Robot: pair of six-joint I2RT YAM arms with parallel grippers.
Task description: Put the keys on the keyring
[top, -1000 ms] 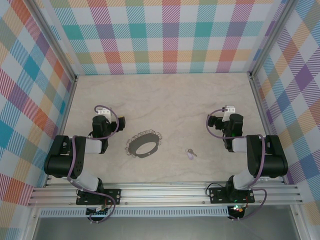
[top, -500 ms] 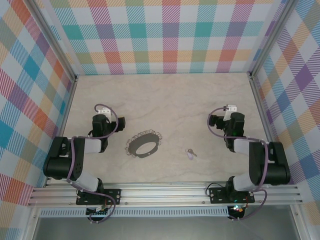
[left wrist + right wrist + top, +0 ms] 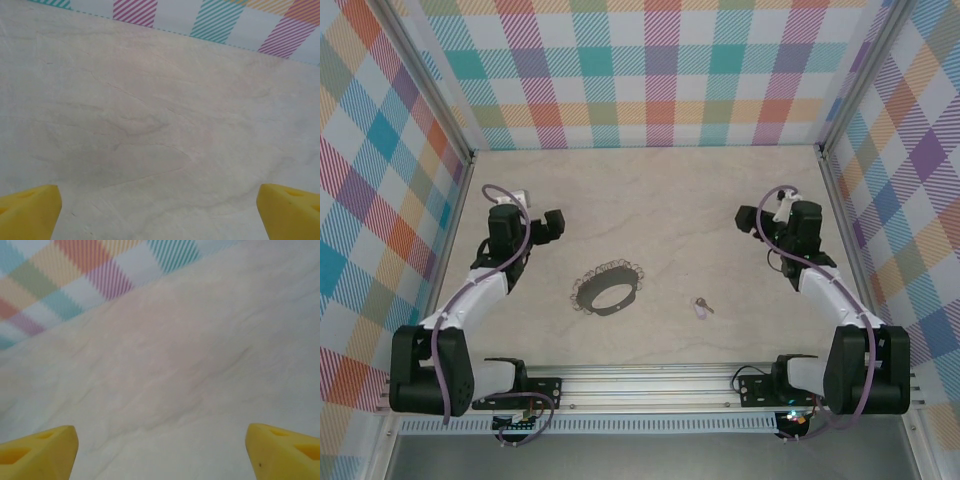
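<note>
You see a robot test booth: bright checked walls (image 3: 660, 80), a pale table (image 3: 660, 190), metal rails (image 3: 650, 390) in front.

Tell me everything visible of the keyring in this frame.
The keyring is a thin grey, metal-looking oval edged with small wire loops, like a scalloped chain. It lies flat on the marbled table, near the middle, with its long axis slanted. The key lies apart to its right. Only the table touches it.
</note>
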